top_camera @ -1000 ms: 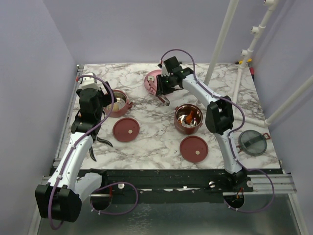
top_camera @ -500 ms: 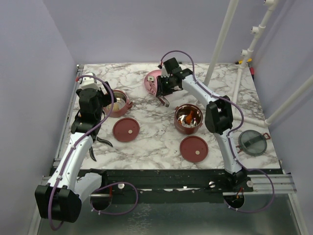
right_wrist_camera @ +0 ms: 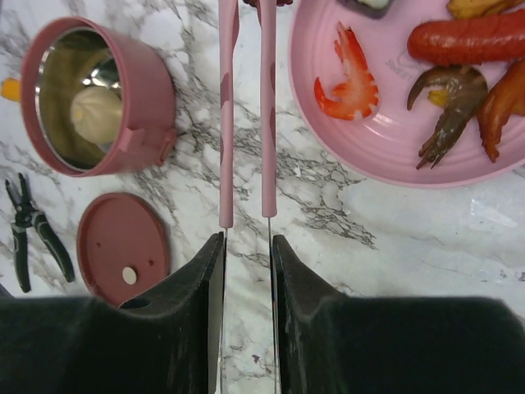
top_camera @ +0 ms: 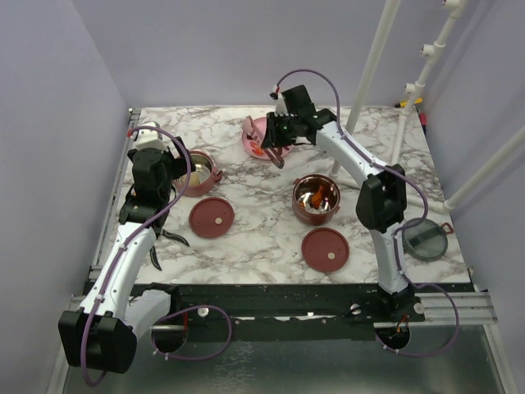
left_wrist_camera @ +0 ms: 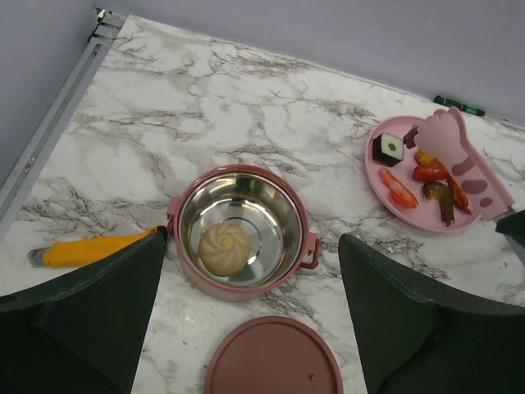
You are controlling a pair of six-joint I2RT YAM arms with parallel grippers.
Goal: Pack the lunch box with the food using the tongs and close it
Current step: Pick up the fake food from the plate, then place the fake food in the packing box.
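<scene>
Clamping one tongs [right_wrist_camera: 225, 123] straight out from my right hand [right_wrist_camera: 246, 240], tips toward plate [right_wrist_camera: 394, 156]; two bowl tiers [top_camera: 207, 187] [top_camera: 312, 218], two lids [top_camera: 212, 217] [top_camera: 325, 249]; left hand [left_wrist_camera: 254, 279] apart.

2 white arms [top_camera: 123, 256] with black joints and purple cables [top_camera: 299, 72].

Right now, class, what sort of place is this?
Probably a robot lab bench, not a kitchen: left arm and right arm mounted at a marble-patterned table, plain walls close around, pliers lying out.
</scene>
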